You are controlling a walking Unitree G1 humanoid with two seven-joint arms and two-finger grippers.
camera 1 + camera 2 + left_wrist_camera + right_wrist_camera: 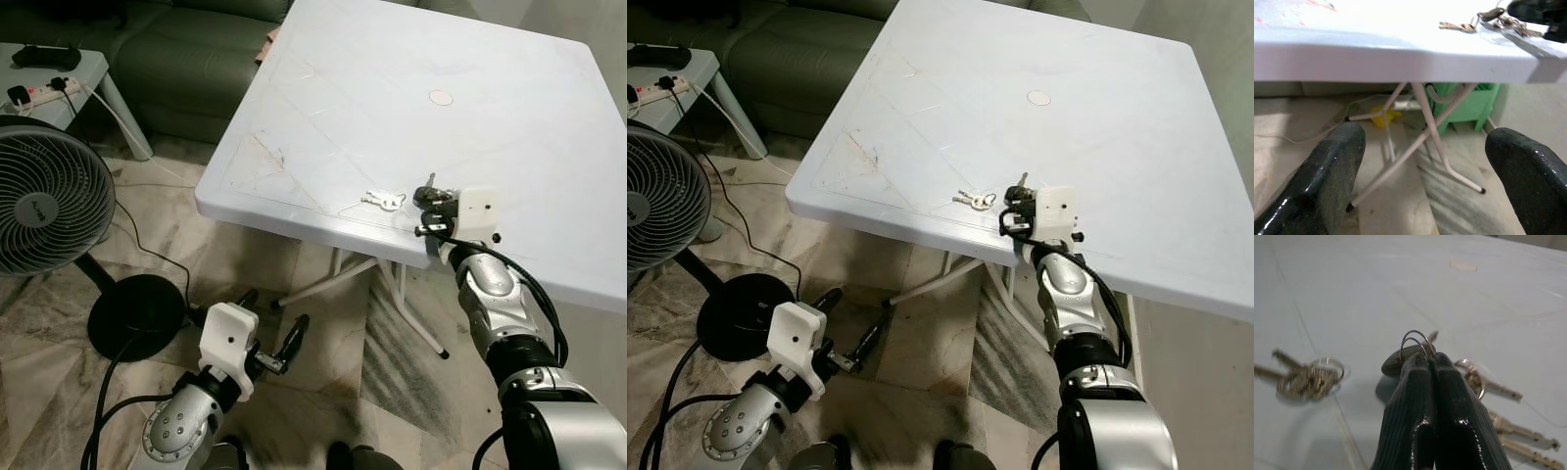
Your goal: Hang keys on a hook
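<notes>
A bunch of keys (1508,426) lies near the front edge of the white table (392,78). My right gripper (1428,363) is shut on its wire ring (1418,340), which pokes up past the fingertips. In the left eye view the same gripper (431,208) is just above the table edge. A second small bunch of silver keys (383,200) lies flat just left of it, untouched. My left gripper (272,318) is at table-top height in front of the table, open with nothing between its fingers (1332,171).
A standing fan (44,196) on a black base is at the left, with cables on the marble floor. A green sofa (196,49) and a side table with a power strip (44,90) stand behind. White table legs (1420,122) and a green crate (1469,105) are under the table.
</notes>
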